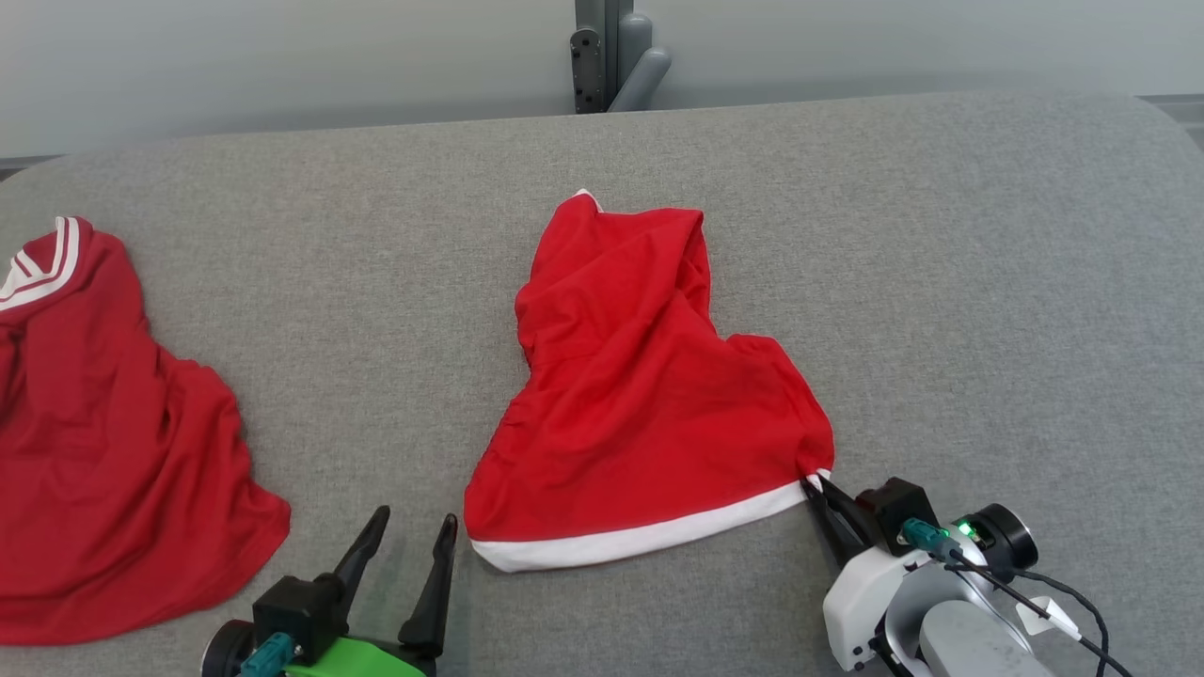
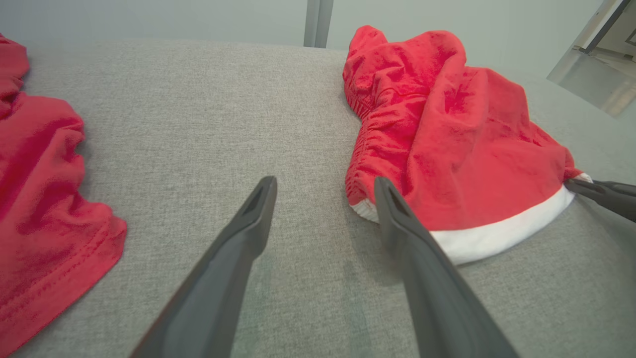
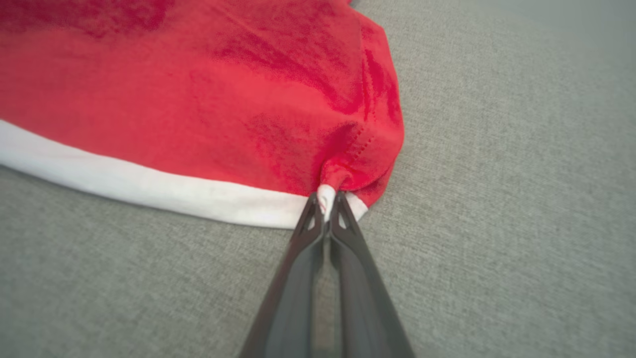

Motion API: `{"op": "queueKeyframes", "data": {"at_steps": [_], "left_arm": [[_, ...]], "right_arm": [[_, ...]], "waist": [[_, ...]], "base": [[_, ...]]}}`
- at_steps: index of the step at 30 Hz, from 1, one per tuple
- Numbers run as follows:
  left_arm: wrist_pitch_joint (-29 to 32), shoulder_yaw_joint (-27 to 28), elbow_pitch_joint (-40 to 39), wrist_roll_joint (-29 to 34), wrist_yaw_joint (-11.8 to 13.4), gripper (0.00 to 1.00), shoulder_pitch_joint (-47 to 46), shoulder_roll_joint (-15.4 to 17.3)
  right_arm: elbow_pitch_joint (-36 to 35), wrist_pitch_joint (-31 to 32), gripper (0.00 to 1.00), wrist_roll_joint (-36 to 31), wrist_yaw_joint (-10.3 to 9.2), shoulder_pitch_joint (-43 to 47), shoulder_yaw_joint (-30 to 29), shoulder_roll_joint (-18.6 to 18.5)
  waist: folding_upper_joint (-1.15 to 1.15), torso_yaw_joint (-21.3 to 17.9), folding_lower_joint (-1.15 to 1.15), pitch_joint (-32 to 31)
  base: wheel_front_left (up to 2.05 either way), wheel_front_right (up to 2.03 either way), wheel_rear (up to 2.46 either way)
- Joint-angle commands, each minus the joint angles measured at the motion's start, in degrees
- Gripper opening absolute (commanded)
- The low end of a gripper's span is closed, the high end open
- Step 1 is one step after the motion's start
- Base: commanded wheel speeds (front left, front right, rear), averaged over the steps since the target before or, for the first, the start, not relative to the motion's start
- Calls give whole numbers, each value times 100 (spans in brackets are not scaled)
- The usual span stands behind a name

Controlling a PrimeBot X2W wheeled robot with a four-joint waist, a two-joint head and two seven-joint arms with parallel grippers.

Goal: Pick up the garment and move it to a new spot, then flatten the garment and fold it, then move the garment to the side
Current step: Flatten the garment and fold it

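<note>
Red garment (image 1: 649,395) lies mid grey fabric worktop (image 1: 941,282); right gripper (image 1: 813,482) pinches its white hem (image 1: 640,541), left gripper (image 1: 416,517) gapes empty.

The garment (image 1: 640,395) is bright red with a white band (image 1: 640,541) along its near hem (a sliver of white also shows at the far tip). It lies rumpled, folded over itself, midway across the grey fabric surface (image 1: 941,282), narrow end farthest, its right hem corner gathered into a small peak pinched in the right gripper (image 1: 815,483)
</note>
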Motion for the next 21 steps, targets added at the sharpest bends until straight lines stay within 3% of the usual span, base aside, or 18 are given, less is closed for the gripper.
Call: {"op": "queueKeyframes", "data": {"at_steps": [1, 21], "left_arm": [[-4, -41, 39, -27, -13, 100, -82, 37], [-4, -1166, 427, -290, -13, 100, -596, 229]], "right_arm": [[48, -17, 0, 43, -8, -54, -16, -51], [420, 90, 0, -20, -10, -107, -450, -183]], "waist": [[30, -4, 0, 3], [30, -169, 0, 106]], "base": [[0, 0, 0], [0, 0, 0]]}}
